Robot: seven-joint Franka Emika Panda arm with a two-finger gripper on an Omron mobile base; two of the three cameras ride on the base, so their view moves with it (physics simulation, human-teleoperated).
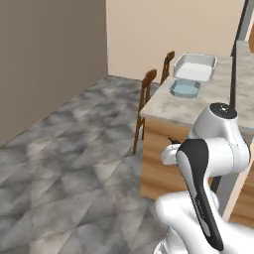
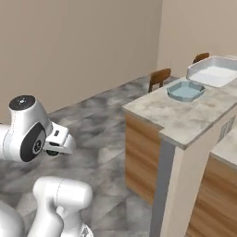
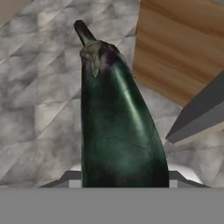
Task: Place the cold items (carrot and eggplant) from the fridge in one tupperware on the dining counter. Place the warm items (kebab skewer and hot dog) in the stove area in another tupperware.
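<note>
One eggplant [image 3: 118, 127] in transit, held over the floor.
Fingers partly closed around its base, stem pointing to 12 o'clock in the hand view; next, carry it to the tabletop [image 2: 185, 118] and lower it into the blue tupperware [image 2: 185, 90].

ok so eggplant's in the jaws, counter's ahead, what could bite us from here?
1. The eggplant sticks out long past the jaws, held near its fat end; it could pivot or slip while the arm swings.
2. The hand sits low, beside the dining counter wood side; that long tip might clip the edge on the way up.
3. Two tupperwares wait side by side, a small blue tupperware and a bigger white tupperware; the long eggplant may overhang the small one.
</note>
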